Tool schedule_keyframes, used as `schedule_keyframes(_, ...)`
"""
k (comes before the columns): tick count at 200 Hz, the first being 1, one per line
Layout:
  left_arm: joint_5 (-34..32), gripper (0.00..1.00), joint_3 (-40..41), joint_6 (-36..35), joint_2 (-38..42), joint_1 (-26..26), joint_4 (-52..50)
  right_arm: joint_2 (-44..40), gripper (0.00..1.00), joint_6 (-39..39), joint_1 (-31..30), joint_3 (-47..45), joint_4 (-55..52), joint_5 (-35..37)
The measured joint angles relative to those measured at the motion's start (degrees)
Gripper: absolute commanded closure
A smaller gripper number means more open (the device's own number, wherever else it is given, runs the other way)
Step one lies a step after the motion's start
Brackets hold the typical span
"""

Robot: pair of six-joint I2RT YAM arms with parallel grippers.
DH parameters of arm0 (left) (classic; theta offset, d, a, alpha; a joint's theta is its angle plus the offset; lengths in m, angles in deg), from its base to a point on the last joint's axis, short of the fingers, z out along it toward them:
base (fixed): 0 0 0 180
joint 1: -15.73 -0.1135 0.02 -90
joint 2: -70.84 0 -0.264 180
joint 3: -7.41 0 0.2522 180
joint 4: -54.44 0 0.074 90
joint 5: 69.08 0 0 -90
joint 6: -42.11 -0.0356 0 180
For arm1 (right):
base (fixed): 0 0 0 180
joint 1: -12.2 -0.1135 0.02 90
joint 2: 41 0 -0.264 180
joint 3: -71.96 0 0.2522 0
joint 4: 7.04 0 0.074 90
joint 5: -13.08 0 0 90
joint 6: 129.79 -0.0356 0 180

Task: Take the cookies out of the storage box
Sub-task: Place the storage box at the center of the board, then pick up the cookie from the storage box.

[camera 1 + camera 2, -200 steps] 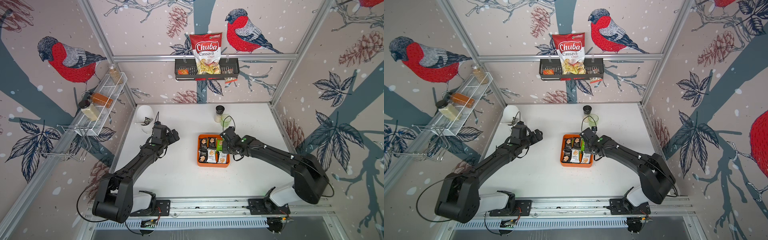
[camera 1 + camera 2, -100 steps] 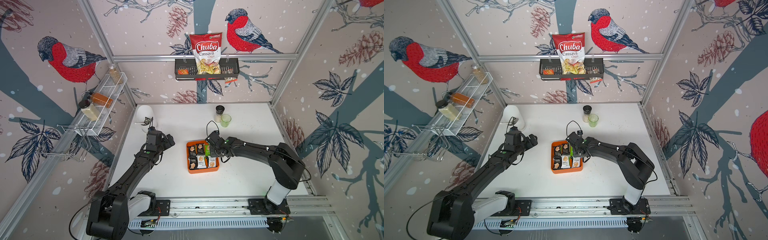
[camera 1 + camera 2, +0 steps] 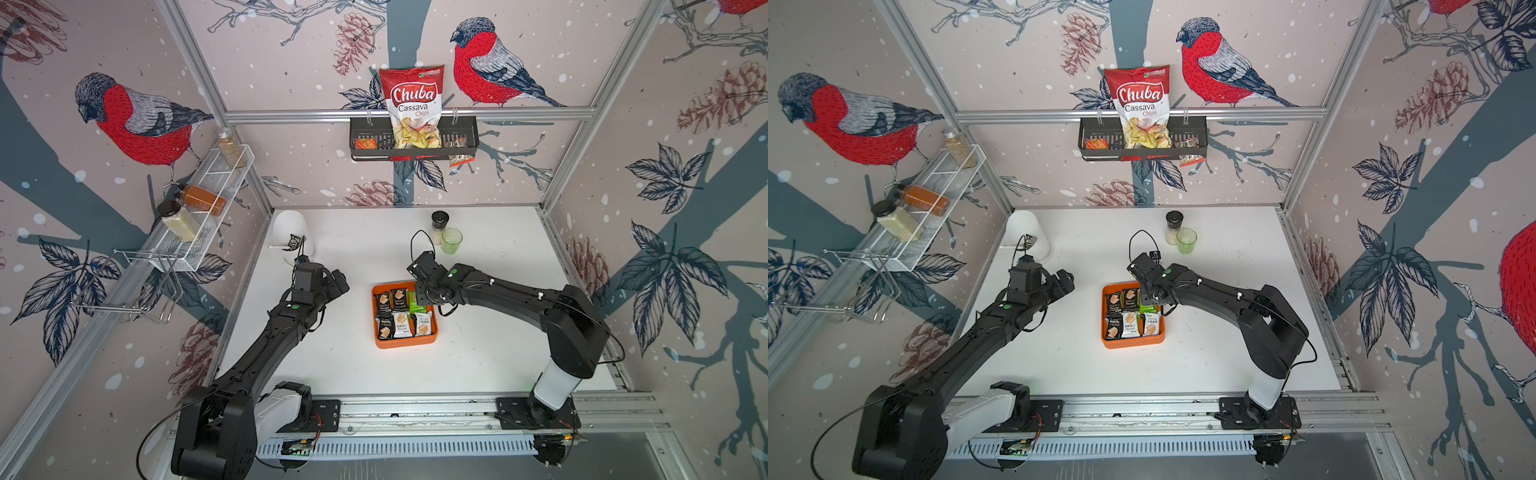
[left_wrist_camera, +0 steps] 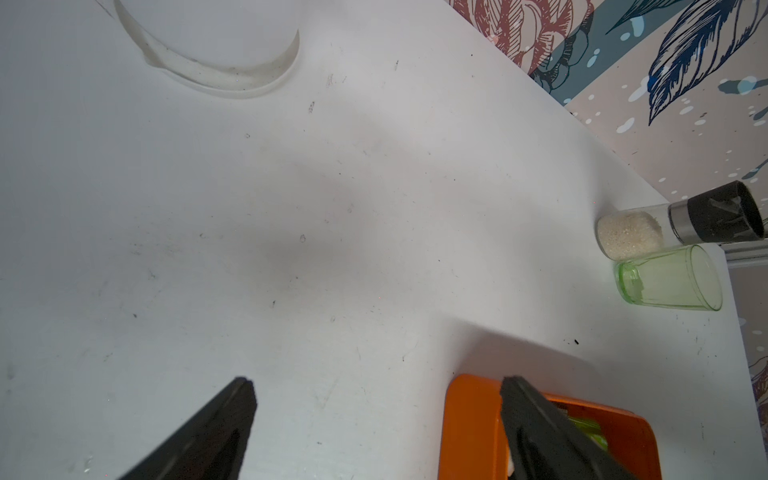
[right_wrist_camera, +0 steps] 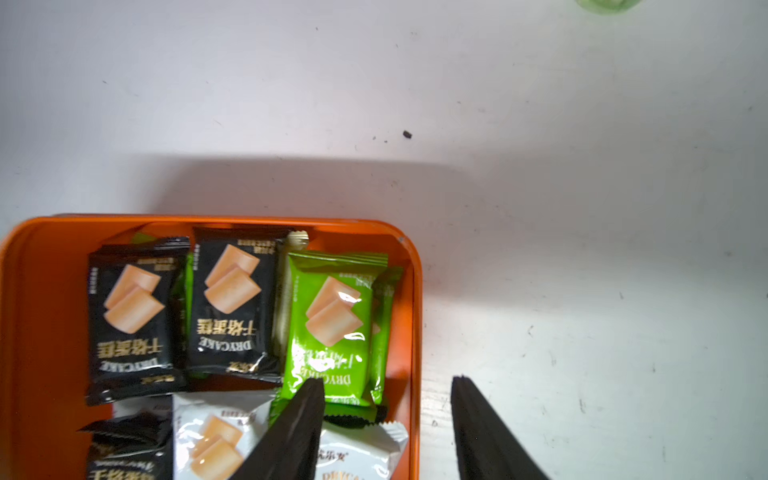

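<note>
White tabletop, bird-print walls. Orange storage box mid-table, cookies inside: black, green, white packets, overlapping; right gripper jaws apart, straddling box wall; left gripper wide apart over table.

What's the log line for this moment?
left tool open, empty | right tool open, astride storage box wall | cookies in box

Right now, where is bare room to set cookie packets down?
Free: the white table between the shallow orange plastic tray and the front metal rail, also between tray and left arm. Crowded: around the green glass cup and black-capped shaker.
</note>
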Motion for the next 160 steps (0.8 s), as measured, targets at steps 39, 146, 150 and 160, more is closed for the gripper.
schedule_keyframes(39, 1.14, 0.04, 0.35, 1.09, -0.66, 0.00, 0.02, 2.12, 0.41, 0.00, 0.09, 5.64, -2.40, -4.02)
schedule_keyframes(146, 0.37, 0.04, 4.13, 1.92, 3.37, 0.00, -0.28, 12.07, 0.37, -0.46, 1.40, 11.15, -6.21, -6.62)
schedule_keyframes(150, 0.24, 0.04, 4.15, 1.92, 3.39, 0.00, -0.31, 12.28, 0.36, -0.46, 1.40, 11.23, -6.21, -6.60)
schedule_keyframes(160, -0.17, 0.04, 4.17, 1.92, 3.39, 0.00, -0.37, 12.83, 0.36, -0.46, 1.40, 11.41, -6.21, -6.62)
